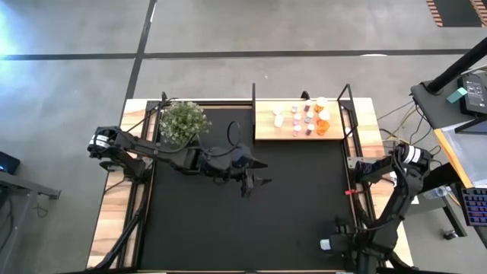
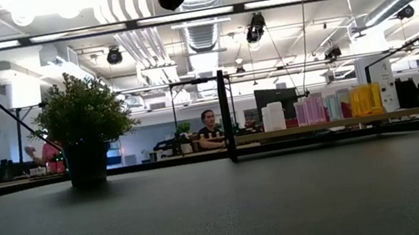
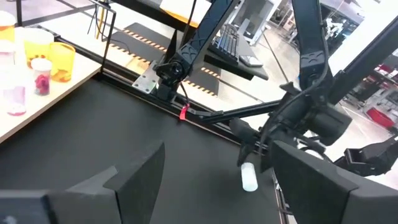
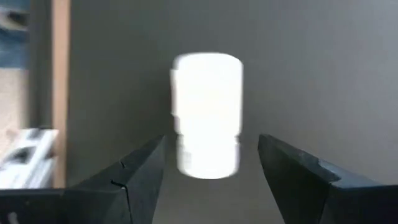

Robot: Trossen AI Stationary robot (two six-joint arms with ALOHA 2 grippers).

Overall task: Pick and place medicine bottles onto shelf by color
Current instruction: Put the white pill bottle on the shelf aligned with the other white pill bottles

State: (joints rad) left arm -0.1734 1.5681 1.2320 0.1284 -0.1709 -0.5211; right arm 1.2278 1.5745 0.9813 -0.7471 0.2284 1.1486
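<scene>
Between the right gripper's (image 4: 208, 171) two parted fingers, close under its wrist camera, lies a white bottle (image 4: 207, 115) on its side on the black mat (image 1: 297, 198). It sits in the gap, but the fingers do not touch it. From above, this gripper hangs low at the mat's near right corner, and the left wrist view shows the same bottle beside it, untouched.

Most other bottles (image 1: 308, 118) already stand on the shelf (image 1: 266, 129) at the far edge, sorted white, pink and orange in rows. A potted plant (image 1: 183, 120) stands left of the shelf.

Over mid-mat the left gripper (image 1: 255, 183) waits, fingers spread wide, holding nothing.

Trouble could come from the bottle's shape. It is a round thing lying flat, so if the fingers close off-centre or one touches first, it will likely roll or squirt out. A grip on the cap end alone may let it tilt and slip on the way to the shelf. The shelf is crowded, too; setting this one among the whites carelessly could topple its neighbours.
</scene>
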